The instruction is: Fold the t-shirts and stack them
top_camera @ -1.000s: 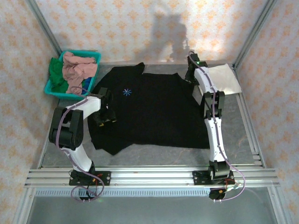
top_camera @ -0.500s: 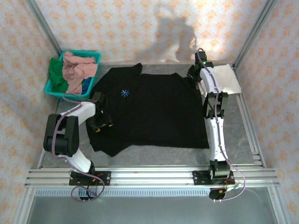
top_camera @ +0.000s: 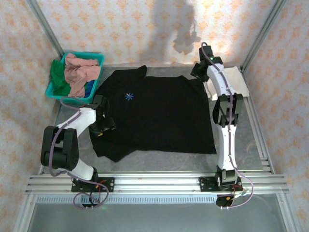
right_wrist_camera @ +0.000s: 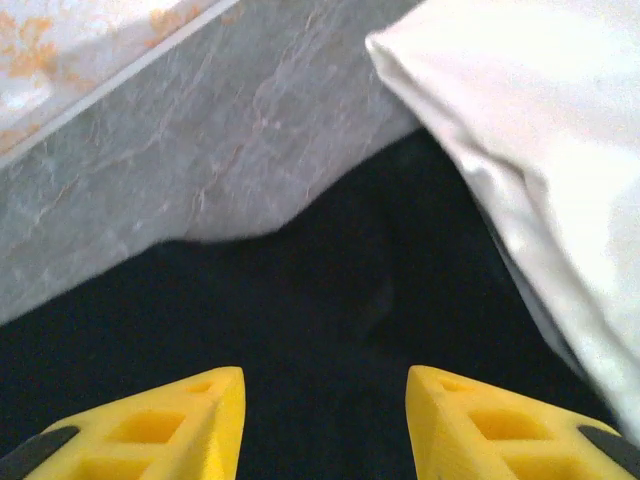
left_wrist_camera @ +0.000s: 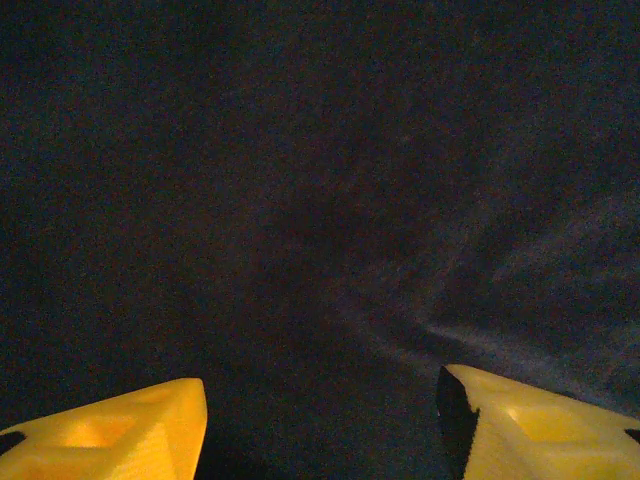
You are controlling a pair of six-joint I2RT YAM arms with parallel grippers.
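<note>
You have the black t-shirt spread flat across the middle of the table. It leaves a wide strip of table bare on both the left and the right. A small blue star mark sits on its left part.

Your left gripper is down at the shirt's left border. In the left wrist view its yellow fingers stand apart, with nothing held between them. Dark cloth lies under and ahead of them, and a soft crease runs toward the right-hand finger. You cannot tell from these pictures whether the tips touch the cloth.

Your right gripper is at the shirt's far right corner. The right wrist view shows its fingers spread too, gripping nothing, over the black fabric. The shirt's border runs just ahead of them, with bare grey tabletop beyond it and the patterned wall behind that.

The cream-white t-shirt lies folded at the table's far right corner, just beside that gripper. Up close, its near edge lies right against the black cloth.

At the far left corner stands the teal basket. A crumpled pink shirt lies on top in it. A green shirt is bunched along its left side, and a bit of a blue shirt shows at its near side. The basket's near rim is just beside the black shirt's far left part.
</note>
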